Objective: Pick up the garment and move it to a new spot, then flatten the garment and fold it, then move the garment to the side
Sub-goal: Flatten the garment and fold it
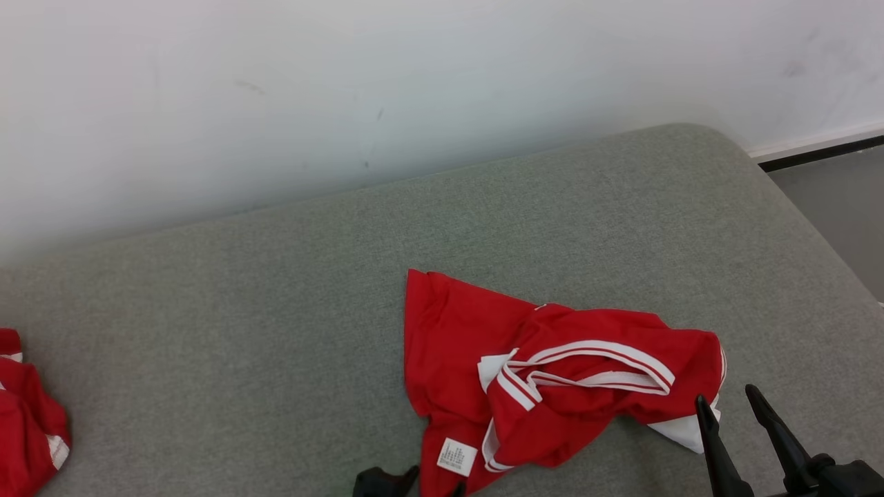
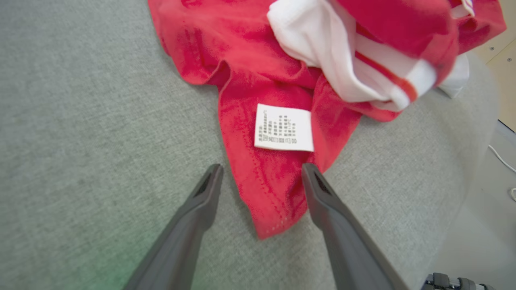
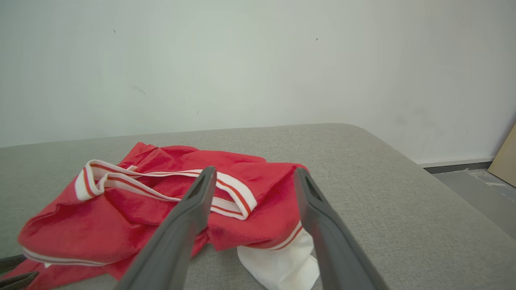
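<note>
Left pincer [image 2: 262,167] stands wide open and empty, its fingers either side of the garment's [image 1: 449,331] labelled corner, which points to the bottom edge of the head view. Right pincer [image 1: 726,397], also open and empty, hovers by the garment's right end. The crumpled garment lies lengthwise left to right on the grey cushion [image 1: 242,310]. Bare cushion stretches left to another red garment [image 1: 27,421]; the cushion's edge runs close at the right.

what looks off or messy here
The red shirt lies crumpled on the grey cushion, one corner flipped so its care label shows. Another red garment sits bunched at the cushion's left edge.
</note>
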Tool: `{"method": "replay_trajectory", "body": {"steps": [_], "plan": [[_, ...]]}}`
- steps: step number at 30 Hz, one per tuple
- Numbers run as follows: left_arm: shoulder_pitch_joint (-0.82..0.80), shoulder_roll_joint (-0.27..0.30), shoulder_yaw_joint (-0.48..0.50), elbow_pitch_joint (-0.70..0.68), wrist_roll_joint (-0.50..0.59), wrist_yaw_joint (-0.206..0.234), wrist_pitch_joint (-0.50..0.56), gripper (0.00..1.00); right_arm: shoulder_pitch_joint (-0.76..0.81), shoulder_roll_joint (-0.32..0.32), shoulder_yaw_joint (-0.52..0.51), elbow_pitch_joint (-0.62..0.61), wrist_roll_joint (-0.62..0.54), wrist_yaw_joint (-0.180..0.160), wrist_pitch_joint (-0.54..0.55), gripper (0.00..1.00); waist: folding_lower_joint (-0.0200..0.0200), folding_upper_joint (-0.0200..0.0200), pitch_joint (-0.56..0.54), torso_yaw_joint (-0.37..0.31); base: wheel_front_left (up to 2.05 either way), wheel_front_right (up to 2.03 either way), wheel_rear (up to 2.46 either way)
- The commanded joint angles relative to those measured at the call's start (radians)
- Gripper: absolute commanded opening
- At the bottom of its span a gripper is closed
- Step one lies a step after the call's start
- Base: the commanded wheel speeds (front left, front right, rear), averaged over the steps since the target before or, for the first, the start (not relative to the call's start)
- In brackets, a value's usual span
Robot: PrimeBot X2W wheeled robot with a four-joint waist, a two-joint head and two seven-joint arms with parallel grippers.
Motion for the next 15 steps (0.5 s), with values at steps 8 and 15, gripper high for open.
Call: {"method": "replay_trajectory", "body": {"steps": [8,15], "plan": [[-0.052,0.005,-0.069,0.039,-0.078,0.005,-0.014,0.0,-0.018,0.002,-0.003,0.0,0.002,-0.002,0.001,1.0,0.0,-0.0001,0.015,-0.019,0.0,0.0,0.0],[-0.092,0.004,-0.088,-0.01,-0.175,0.025,-0.069,0.0,-0.004,0.004,-0.015,0.002,-0.001,-0.002,0.001,1.0,0.0,-0.0001,0.008,-0.008,0.0,0.0,0.0]]}}
